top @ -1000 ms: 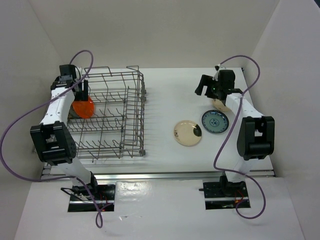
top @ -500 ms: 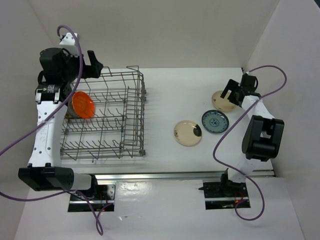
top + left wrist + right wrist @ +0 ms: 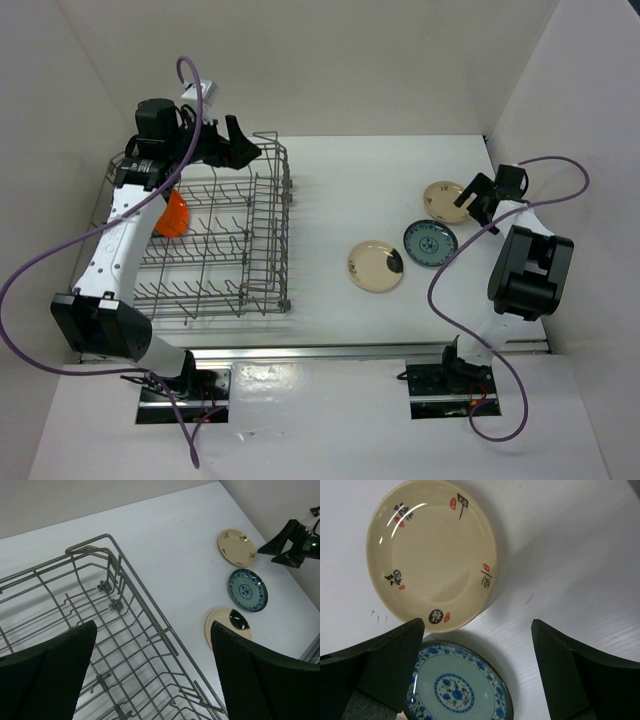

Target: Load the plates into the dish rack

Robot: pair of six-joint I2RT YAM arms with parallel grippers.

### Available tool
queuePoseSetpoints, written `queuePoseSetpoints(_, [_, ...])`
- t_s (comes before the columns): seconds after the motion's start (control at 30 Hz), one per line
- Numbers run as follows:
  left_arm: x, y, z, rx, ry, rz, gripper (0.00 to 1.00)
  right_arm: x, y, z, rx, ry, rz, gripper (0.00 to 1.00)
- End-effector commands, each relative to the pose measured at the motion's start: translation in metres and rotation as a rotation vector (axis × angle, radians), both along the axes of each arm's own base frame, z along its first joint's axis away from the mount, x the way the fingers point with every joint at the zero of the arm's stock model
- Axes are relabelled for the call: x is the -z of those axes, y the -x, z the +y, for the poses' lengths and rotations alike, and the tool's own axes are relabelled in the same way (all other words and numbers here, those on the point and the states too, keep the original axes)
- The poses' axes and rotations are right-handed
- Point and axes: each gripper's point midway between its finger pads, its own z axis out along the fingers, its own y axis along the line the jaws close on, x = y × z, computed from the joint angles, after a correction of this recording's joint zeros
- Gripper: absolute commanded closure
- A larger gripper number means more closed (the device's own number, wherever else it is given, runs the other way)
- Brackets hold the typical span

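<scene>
The grey wire dish rack [image 3: 283,205] stands at the left. A bright orange plate [image 3: 172,216] stands on edge in its far left part, partly behind my left arm. My left gripper [image 3: 238,148] hovers open and empty over the rack's far edge; the left wrist view shows its gripper [image 3: 155,680] above the rack [image 3: 131,587]. On the table lie a beige plate with marks [image 3: 443,200], a blue-and-white plate [image 3: 430,243] and a beige plate [image 3: 376,266] with a large black patch. My right gripper [image 3: 477,675] is open and empty just at the right edge of the marked beige plate [image 3: 432,555].
White walls close in the table at the back and on both sides. The right wall stands close to my right gripper [image 3: 476,196]. The three loose plates also show in the left wrist view [image 3: 248,589], right of the rack.
My left gripper has let go of the orange plate, risen and swung right over the rack's far edge. My right gripper has moved right and down, past the marked beige plate.
</scene>
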Motion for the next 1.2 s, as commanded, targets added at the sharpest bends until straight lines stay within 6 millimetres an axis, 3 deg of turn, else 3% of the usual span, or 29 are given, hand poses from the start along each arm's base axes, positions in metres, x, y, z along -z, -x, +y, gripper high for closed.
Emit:
queuePoseSetpoints(0.0, [-0.021,0.007,-0.017,0.057,0.045,-0.062,0.0,0.012,-0.017,-0.001,0.019,-0.041,-0.031,0.05])
queuePoseSetpoints(0.33, [-0.034,0.017,-0.036,0.101,0.02,-0.102,0.0,0.059,-0.02,0.004,0.024,-0.107,0.038,0.07])
queuePoseSetpoints(0.53, [-0.036,0.021,-0.04,0.101,0.007,-0.097,0.0,0.08,-0.024,0.016,-0.012,-0.173,0.05,0.19])
queuePoseSetpoints(0.67, [-0.035,0.021,-0.042,0.099,0.004,-0.097,0.0,0.092,-0.026,0.019,-0.024,-0.193,0.061,0.35])
queuePoseSetpoints(0.7, [-0.035,0.023,-0.046,0.109,0.004,-0.097,0.0,0.093,-0.028,0.018,-0.024,-0.194,0.063,0.45])
queuePoseSetpoints(0.8, [-0.039,0.025,-0.05,0.119,0.006,-0.106,0.0,0.094,-0.029,0.015,-0.021,-0.201,0.06,0.59])
queuePoseSetpoints(0.9, [-0.032,0.024,-0.059,0.14,0.004,-0.088,0.0,0.095,-0.031,0.014,-0.021,-0.201,0.06,0.69])
queuePoseSetpoints(0.93, [-0.038,0.025,-0.063,0.149,0.007,-0.106,0.0,0.097,-0.033,0.014,-0.021,-0.201,0.06,0.79])
queuePoseSetpoints(1.03, [-0.034,0.028,-0.073,0.178,0.01,-0.097,0.0,0.09,-0.039,0.013,-0.028,-0.204,0.047,0.99])
queuePoseSetpoints(1.13, [-0.042,0.034,-0.086,0.233,0.036,-0.119,0.0,0.074,-0.044,0.017,-0.061,-0.213,0.013,1.0])
queuePoseSetpoints(1.17, [-0.045,0.035,-0.088,0.242,0.05,-0.123,0.0,0.056,-0.051,0.019,-0.081,-0.191,-0.023,1.0])
